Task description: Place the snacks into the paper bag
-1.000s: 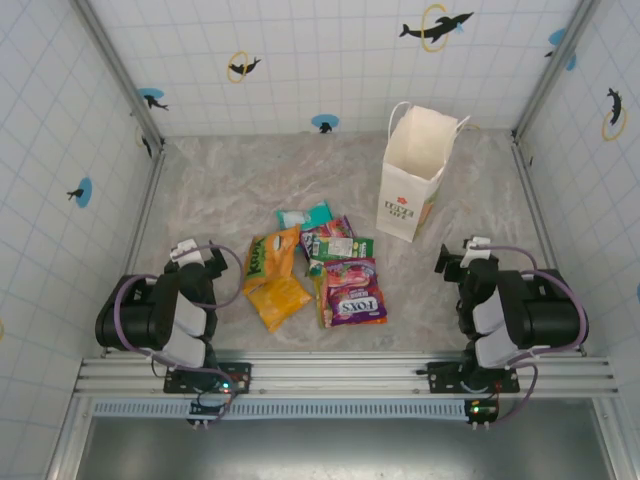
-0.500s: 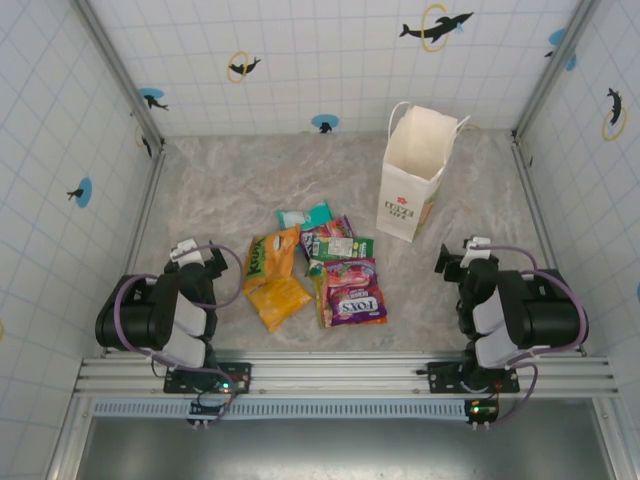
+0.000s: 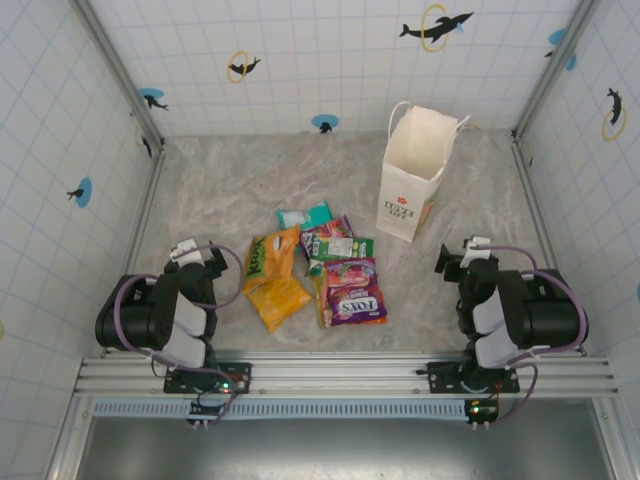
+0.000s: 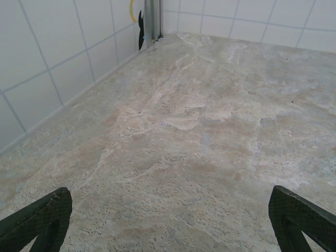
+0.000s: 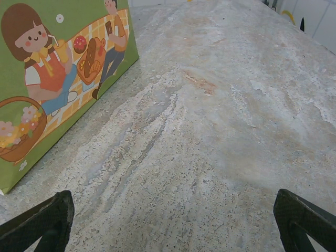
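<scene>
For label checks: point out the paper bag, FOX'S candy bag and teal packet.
paper bag (image 3: 402,186), top view, white side wall
FOX'S candy bag (image 3: 355,296), top view, printed front
teal packet (image 3: 306,215), top view, its middle

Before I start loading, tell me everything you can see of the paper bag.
The paper bag is tall, white, looks like stiff paper, and stands upright with its mouth open and nothing visible inside. White cord handles rise from the rim. The face toward the arms carries a small red logo with text; the right wrist view shows a green side panel with a cartoon picnic scene. It rests on the marbled table, right of centre near the back, apart from the snacks.
</scene>
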Robot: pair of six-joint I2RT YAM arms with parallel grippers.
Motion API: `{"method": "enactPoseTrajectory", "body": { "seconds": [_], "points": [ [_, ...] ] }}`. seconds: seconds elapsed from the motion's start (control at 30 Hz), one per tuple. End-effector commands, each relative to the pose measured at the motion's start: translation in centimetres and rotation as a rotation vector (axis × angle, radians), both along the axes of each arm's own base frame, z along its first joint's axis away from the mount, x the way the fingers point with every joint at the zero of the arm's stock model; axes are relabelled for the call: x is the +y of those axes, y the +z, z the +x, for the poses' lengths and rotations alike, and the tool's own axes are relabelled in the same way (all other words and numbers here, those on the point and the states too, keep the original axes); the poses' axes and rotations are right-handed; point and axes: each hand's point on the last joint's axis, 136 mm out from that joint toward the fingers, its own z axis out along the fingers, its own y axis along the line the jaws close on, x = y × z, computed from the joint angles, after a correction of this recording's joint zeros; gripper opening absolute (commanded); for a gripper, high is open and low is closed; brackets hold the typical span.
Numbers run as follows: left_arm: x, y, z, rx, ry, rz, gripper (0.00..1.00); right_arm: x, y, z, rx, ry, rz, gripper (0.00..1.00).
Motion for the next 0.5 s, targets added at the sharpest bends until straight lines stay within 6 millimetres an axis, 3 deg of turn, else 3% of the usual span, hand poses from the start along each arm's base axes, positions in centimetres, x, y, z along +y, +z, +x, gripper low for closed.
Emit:
{"method": "enactPoseTrajectory", "body": {
  "seconds": [0.0,0.17,0.3,0.4,0.47],
  "points": [
    [0.4,-0.4,-0.9,0.008,0.017,-0.004,0.98,-0.2,0.2,-0.1,-0.012,-0.008,-0.005,1.00],
    [-0.5,-0.5,0.0,0.038,-0.040,0.005,0.94,-0.9,0.3,1.1,0.041,-0.044,0.031,1.00],
    [-1.3,-0.2,2.0,0.121,-0.073,0.030,0.94,-1.8,0.6,1.5,0.114,-0.103,0.110,1.00],
    [-2.1,1.2,3.6,0.145,-0.098,-0.008,0.93,-2.7,1.6,1.3,0.145,-0.174,0.171,1.00],
    [-3.7,2.6,5.0,0.169,-0.164,-0.062,0.91,-2.6,2.9,1.4,0.170,-0.161,0.199,1.00]
  ]
}}
